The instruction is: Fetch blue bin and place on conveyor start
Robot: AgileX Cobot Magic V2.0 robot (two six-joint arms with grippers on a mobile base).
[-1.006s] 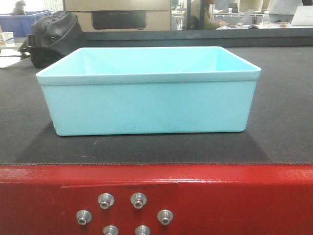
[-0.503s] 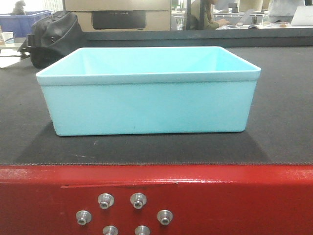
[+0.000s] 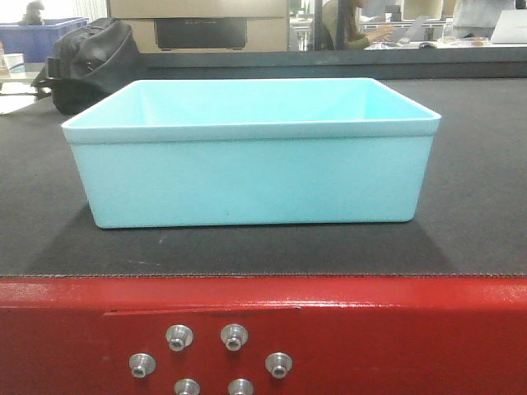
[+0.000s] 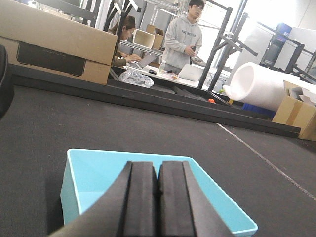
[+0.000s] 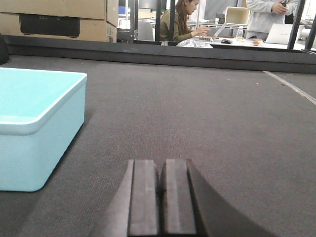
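Observation:
The blue bin (image 3: 251,173), a pale turquoise tub, stands empty and upright on the dark grey belt of the conveyor start (image 3: 478,214), just behind the red frame (image 3: 395,329) with its silver bolts. In the left wrist view my left gripper (image 4: 158,170) is shut on nothing, hanging above the bin (image 4: 81,173). My right gripper (image 5: 162,170) is shut too, low over the bare belt (image 5: 207,113) to the right of the bin (image 5: 34,128), apart from it. Neither gripper shows in the front view.
A black bag (image 3: 86,62) lies on the belt behind the bin's left corner. A cardboard box (image 4: 54,42) stands past the belt's far edge. People (image 4: 181,37) work at desks beyond. A dark blue crate (image 3: 33,37) sits far left.
The whole picture, bolts included, has shifted a hair to the right in the front view; otherwise nothing visibly moved.

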